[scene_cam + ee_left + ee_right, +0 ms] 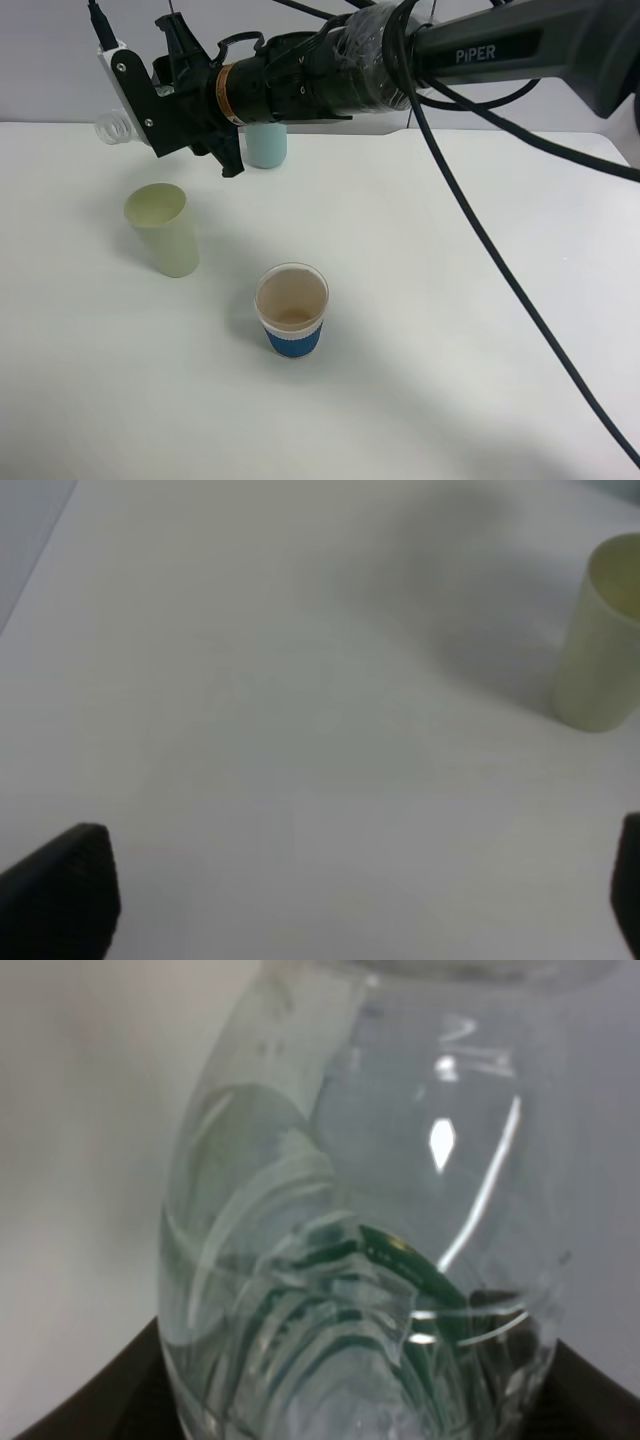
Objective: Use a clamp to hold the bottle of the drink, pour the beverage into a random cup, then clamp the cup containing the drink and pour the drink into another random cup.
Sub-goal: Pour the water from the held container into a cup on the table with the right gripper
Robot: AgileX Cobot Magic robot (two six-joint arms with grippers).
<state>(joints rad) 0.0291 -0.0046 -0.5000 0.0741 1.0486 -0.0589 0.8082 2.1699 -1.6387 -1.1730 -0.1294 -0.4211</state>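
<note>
My right gripper point(165, 112) reaches across to the back left and is shut on a clear ribbed bottle point(112, 128). It holds the bottle in the air, tipped sideways, behind and above a pale yellow-green cup point(162, 228). In the right wrist view the bottle point(350, 1260) fills the frame between the dark fingers point(70, 1400). A paper cup with a blue sleeve point(292, 310) stands in the middle with a little brownish content at its bottom. My left gripper point(340, 905) is open and empty over bare table, with the pale cup point(600, 640) ahead of it.
A light blue cup point(266, 145) stands at the back, partly hidden behind the right arm point(330, 70). Black cables point(480, 240) hang from the arm across the right side of the white table point(450, 350).
</note>
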